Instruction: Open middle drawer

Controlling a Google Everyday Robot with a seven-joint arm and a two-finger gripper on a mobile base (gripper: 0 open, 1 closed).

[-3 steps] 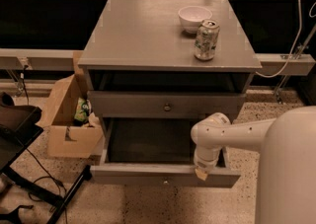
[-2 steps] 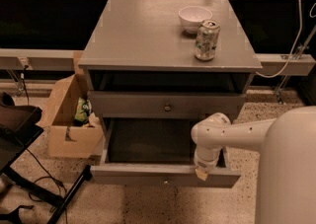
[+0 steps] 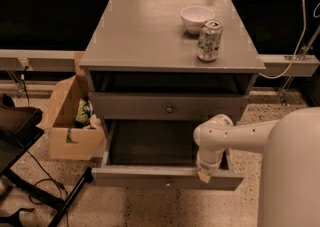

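Observation:
The middle drawer (image 3: 167,177) is the grey one pulled well out of the cabinet, with its dark inside showing and a small round knob (image 3: 167,184) at the centre of its front. Above it, the uppermost drawer front (image 3: 125,107) sits flush and closed. My gripper (image 3: 204,172) points down at the end of the white arm. It rests at the top edge of the open drawer's front, to the right of the knob. The open drawer hides whatever lies beneath it.
A white bowl (image 3: 197,18) and a drink can (image 3: 209,40) stand on the cabinet top (image 3: 140,31). An open cardboard box (image 3: 72,116) sits on the floor to the left. A black stand with cables (image 3: 30,171) is at the lower left.

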